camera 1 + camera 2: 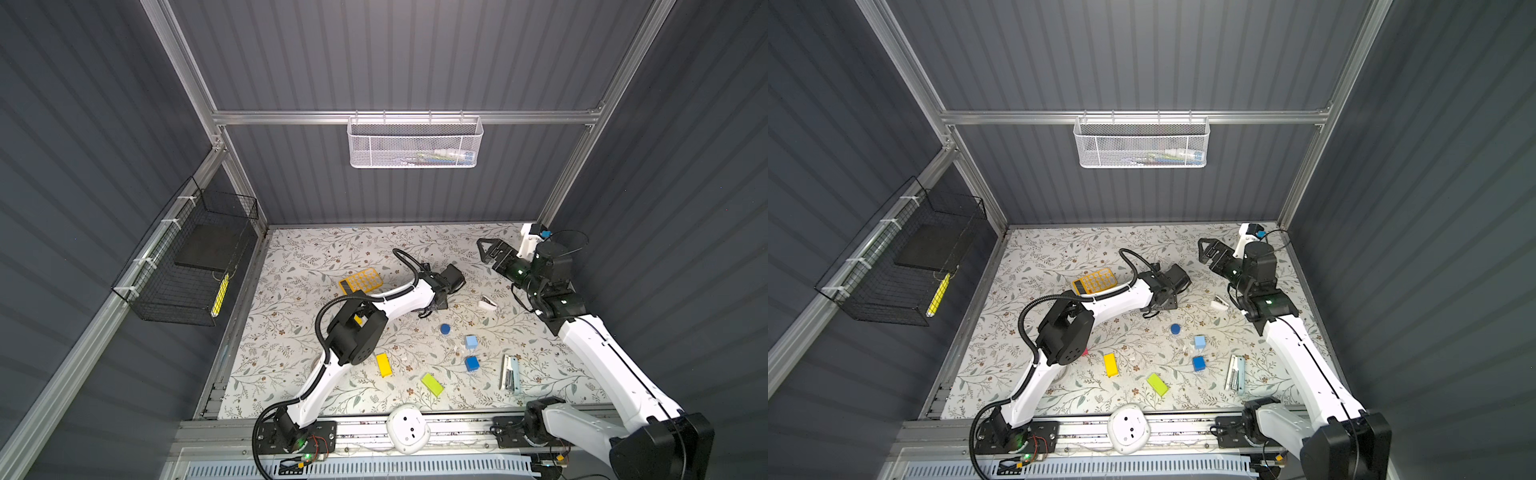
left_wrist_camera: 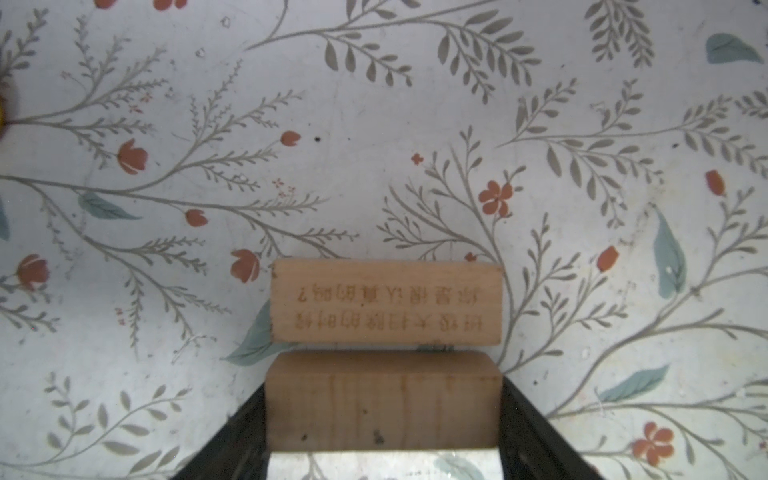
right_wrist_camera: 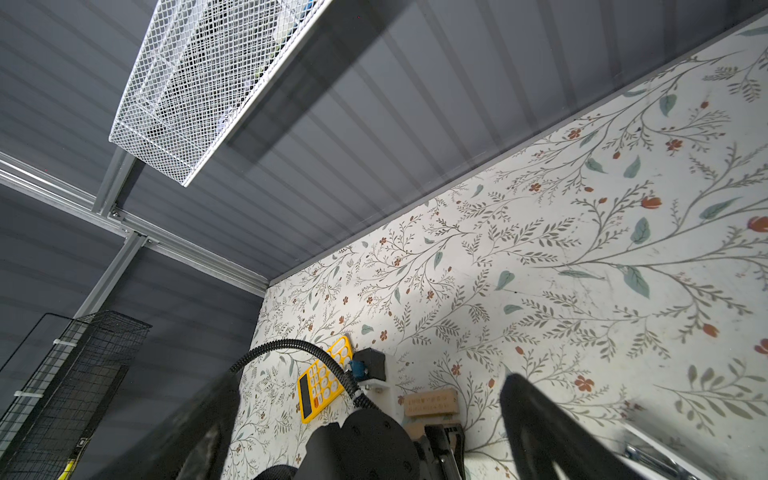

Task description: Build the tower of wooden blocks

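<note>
The left arm rises from its base at the near edge of the table, bends at a raised elbow and reaches to the middle, wrist turned down. The left gripper sits low, jaws closed on the ends of a tan bar. The right arm stretches along the right side. The right gripper hangs in the air near the far right corner, jaws spread wide and empty.

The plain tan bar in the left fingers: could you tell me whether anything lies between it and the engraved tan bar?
Nothing visible does: the plain tan bar is right beside the engraved tan bar.
</note>
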### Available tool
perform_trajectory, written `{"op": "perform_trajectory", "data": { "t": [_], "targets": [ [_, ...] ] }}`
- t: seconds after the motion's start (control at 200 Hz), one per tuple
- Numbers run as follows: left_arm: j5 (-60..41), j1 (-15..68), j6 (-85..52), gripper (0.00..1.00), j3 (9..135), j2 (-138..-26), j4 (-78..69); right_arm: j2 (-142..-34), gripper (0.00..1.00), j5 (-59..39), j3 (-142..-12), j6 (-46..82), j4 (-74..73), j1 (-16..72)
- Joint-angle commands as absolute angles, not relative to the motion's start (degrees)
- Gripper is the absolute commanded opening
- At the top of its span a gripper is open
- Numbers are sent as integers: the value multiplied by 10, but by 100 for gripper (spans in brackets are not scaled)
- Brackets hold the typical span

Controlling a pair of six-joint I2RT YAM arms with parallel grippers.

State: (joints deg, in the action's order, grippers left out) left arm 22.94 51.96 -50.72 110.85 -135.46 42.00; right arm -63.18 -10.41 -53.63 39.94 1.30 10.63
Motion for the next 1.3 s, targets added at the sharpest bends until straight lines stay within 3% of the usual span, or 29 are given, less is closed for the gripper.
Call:
{"op": "perform_trajectory", "data": {
  "t": [0.0,0.745,1.296],
  "targets": [
    [235,512,-511,71,1103,-1383,456,-634,99,-112,-530,402,3,104],
    [225,510,-490,99,1099,-1373,440,-637,99,-119,-530,407,-4,103],
    [200,512,-429,100,1039,-1288,376,-637,99,-120,-531,406,0,102]
  ]
}}
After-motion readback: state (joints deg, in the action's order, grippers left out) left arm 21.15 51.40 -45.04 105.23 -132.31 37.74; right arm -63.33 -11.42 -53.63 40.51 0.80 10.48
